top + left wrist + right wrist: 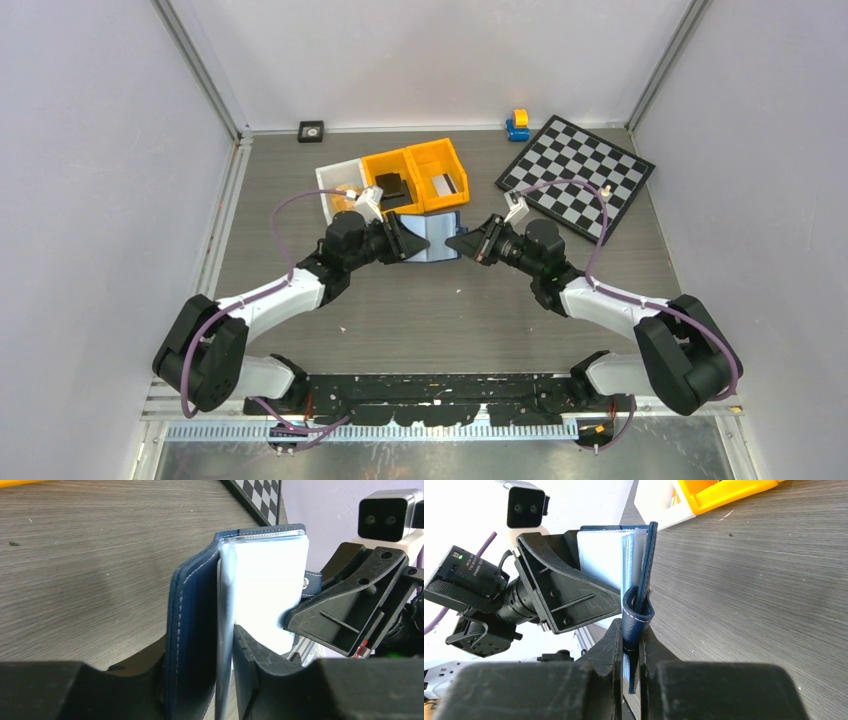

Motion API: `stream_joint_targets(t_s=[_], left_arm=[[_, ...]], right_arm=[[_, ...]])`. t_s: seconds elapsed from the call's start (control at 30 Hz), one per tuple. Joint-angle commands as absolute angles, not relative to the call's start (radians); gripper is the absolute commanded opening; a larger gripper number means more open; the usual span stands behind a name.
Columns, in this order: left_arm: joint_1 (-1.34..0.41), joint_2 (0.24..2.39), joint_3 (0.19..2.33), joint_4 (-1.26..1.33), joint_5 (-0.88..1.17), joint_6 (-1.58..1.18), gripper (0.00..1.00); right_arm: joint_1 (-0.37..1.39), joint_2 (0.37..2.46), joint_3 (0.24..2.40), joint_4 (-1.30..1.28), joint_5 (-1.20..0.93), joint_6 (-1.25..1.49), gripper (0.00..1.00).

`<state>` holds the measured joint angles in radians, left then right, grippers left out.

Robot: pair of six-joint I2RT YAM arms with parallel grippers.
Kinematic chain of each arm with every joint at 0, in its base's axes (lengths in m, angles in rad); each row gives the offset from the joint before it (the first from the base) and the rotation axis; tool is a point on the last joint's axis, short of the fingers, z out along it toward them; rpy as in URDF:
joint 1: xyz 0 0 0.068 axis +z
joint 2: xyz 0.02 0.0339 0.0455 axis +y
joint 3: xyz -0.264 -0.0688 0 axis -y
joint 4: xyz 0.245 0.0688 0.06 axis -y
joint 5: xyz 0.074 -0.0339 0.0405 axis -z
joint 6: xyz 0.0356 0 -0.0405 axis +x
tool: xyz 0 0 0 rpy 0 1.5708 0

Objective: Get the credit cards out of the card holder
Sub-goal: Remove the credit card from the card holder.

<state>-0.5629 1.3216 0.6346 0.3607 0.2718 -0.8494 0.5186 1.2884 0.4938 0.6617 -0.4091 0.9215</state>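
Nearest the bases, the left gripper is closing on the navy cover and clear inner leaf of the card holder. The right gripper pinches the opposite navy flap at the snap tab, so the holder stands on edge, spread open between them just short of the orange bins. This looks like the opening step: no credit cards can be picked out among the pale pockets, so next one gripper should probably hold firm while the other releases and re-grips a card edge. The chessboard lies farther off.

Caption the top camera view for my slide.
Left gripper closes on and right gripper clamps opposite sides of the opened navy folding card holder near orange bins.
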Motion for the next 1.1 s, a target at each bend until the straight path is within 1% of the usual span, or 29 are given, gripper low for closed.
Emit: stream_joint_targets(t_s=[0.0, 0.07, 0.17, 0.2, 0.27, 0.3, 0.33, 0.4, 0.47, 0.53, 0.57, 0.6, 0.67, 0.73, 0.77, 0.8, 0.87, 0.93, 0.97, 1.03, 1.07], left_arm=[[-0.564, 1.304, 0.661, 0.321, 0.238, -0.815, 0.37], [-0.563, 1.289, 0.656, 0.326, 0.238, -0.815, 0.29], [-0.564, 1.276, 0.649, 0.330, 0.233, -0.812, 0.16], [-0.564, 1.273, 0.649, 0.331, 0.233, -0.810, 0.12], [-0.565, 1.272, 0.647, 0.340, 0.237, -0.811, 0.05], [-0.564, 1.272, 0.645, 0.347, 0.242, -0.813, 0.03], [-0.564, 1.270, 0.643, 0.353, 0.245, -0.814, 0.01], [-0.564, 1.268, 0.640, 0.354, 0.243, -0.818, 0.00], [-0.564, 1.266, 0.640, 0.354, 0.240, -0.822, 0.00], [-0.564, 1.268, 0.640, 0.358, 0.244, -0.828, 0.00], [-0.564, 1.271, 0.638, 0.362, 0.247, -0.832, 0.00], [-0.564, 1.273, 0.637, 0.365, 0.250, -0.834, 0.00], [-0.563, 1.274, 0.637, 0.369, 0.253, -0.837, 0.00], [-0.564, 1.273, 0.635, 0.373, 0.255, -0.841, 0.01], [-0.564, 1.272, 0.634, 0.375, 0.257, -0.844, 0.06], [-0.564, 1.271, 0.633, 0.378, 0.258, -0.846, 0.11], [-0.564, 1.269, 0.628, 0.390, 0.265, -0.851, 0.27], [-0.564, 1.265, 0.621, 0.415, 0.275, -0.856, 0.40], [-0.563, 1.262, 0.616, 0.424, 0.276, -0.858, 0.44], [-0.563, 1.254, 0.605, 0.442, 0.278, -0.861, 0.47], [-0.563, 1.250, 0.601, 0.452, 0.281, -0.863, 0.50]], right_arm=[[0.510, 1.257, 0.490, 0.790, -0.428, 0.951, 0.01], [0.508, 1.251, 0.487, 0.788, -0.425, 0.952, 0.00], [0.508, 1.252, 0.488, 0.791, -0.431, 0.954, 0.01], [0.507, 1.256, 0.489, 0.793, -0.435, 0.954, 0.04], [0.507, 1.265, 0.492, 0.807, -0.454, 0.953, 0.24], [0.508, 1.270, 0.491, 0.818, -0.460, 0.956, 0.32], [0.508, 1.274, 0.487, 0.831, -0.462, 0.961, 0.39], [0.508, 1.275, 0.483, 0.842, -0.459, 0.967, 0.49], [0.508, 1.272, 0.474, 0.857, -0.454, 0.974, 0.57], [0.508, 1.271, 0.470, 0.864, -0.451, 0.977, 0.60], [0.508, 1.271, 0.469, 0.863, -0.450, 0.978, 0.57], [0.508, 1.272, 0.471, 0.862, -0.450, 0.979, 0.50], [0.508, 1.279, 0.476, 0.856, -0.449, 0.979, 0.35], [0.507, 1.287, 0.484, 0.841, -0.450, 0.979, 0.23], [0.508, 1.292, 0.488, 0.834, -0.451, 0.977, 0.15], [0.507, 1.295, 0.491, 0.829, -0.454, 0.976, 0.11], [0.507, 1.300, 0.495, 0.827, -0.459, 0.975, 0.07], [0.507, 1.302, 0.497, 0.827, -0.459, 0.975, 0.04], [0.508, 1.302, 0.497, 0.827, -0.459, 0.974, 0.03], [0.508, 1.302, 0.497, 0.822, -0.459, 0.973, 0.01], [0.506, 1.303, 0.497, 0.823, -0.459, 0.973, 0.01]])
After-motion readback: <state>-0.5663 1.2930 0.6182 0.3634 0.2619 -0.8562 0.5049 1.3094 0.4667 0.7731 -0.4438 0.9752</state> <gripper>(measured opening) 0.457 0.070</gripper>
